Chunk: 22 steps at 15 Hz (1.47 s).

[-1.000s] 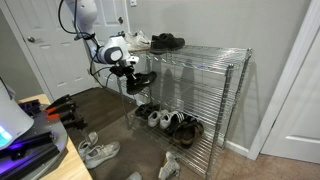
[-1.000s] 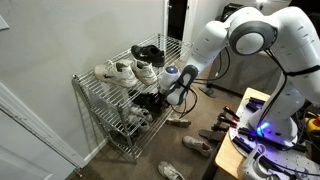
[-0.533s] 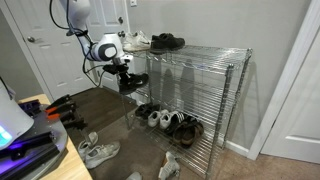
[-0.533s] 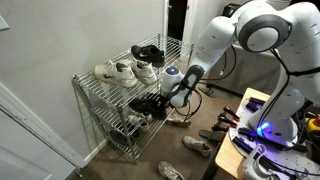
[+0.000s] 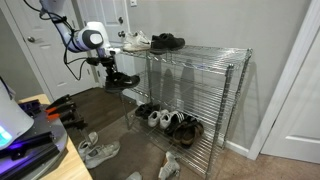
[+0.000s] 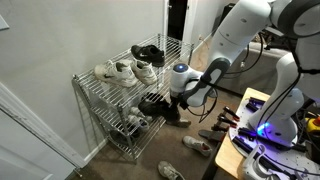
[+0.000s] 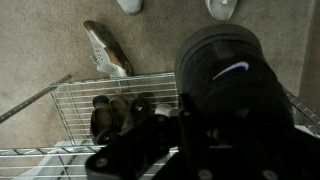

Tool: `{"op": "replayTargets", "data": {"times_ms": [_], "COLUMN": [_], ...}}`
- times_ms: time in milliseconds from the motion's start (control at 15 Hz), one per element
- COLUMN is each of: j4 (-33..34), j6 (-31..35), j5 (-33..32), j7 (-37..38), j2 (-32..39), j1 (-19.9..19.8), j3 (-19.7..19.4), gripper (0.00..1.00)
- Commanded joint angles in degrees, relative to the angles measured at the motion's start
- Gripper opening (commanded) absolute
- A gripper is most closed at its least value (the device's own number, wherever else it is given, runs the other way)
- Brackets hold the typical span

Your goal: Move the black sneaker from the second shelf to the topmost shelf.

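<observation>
Gripper [image 5: 108, 68] clamped on black sneaker [image 5: 123, 80], left-centre of frame, outside rack [image 5: 200, 92]; likely held clear so lift reaches topmost shelf [image 5: 208, 54] unobstructed.

The wall [image 5: 210, 25] at the back is plain gray. A white door [image 5: 45, 60] with panels stands in it. The floor [image 5: 105, 112] is brown carpet. A wooden table [image 6: 256, 98] sits at the side. A dark doorway [image 6: 178, 14] opens farther back.

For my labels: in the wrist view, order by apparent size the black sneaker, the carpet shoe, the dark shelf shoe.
1. black sneaker, nearest the camera.
2. carpet shoe and dark shelf shoe: look alike, unranked.
</observation>
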Motion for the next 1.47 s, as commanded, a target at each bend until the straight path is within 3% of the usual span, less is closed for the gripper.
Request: {"op": "replayTargets", "data": {"times_ms": [0,200,400,600,667,933,1200,1267,1333,1400], "j4": [-7.8,-11.9,-17.1,-20.9,-22.3,-24.2,-24.0,-22.8,-22.8,-22.8], "j6": [-3.1,-4.5,-3.0,-2.9,-2.9,-4.5,-8.3,-5.4,-5.8,-5.8], "j5": [-3.5,-5.2,-12.0,-22.4,-23.7,-39.7,-55.9,-50.6,-51.5,-51.5], "j7": [3.5,5.9,16.5,28.4,30.3,45.1,60.7,54.7,55.8,55.8], "j2": [-8.9,-12.9,-17.1,-21.5,-23.0,-28.2,-32.4,-27.6,-28.2,-28.1], "j1": [0.3,-0.2,2.4,2.6,6.4,10.5,11.7,10.8,10.8,10.8], "j3": [-0.3,-0.6,-5.2,-8.9,-13.2,-20.6,-22.6,-21.6,-21.7,-21.7], "gripper": [0.05,0.05,0.05,0.05,0.05,0.05,0.05,0.05,0.11,0.11]}}
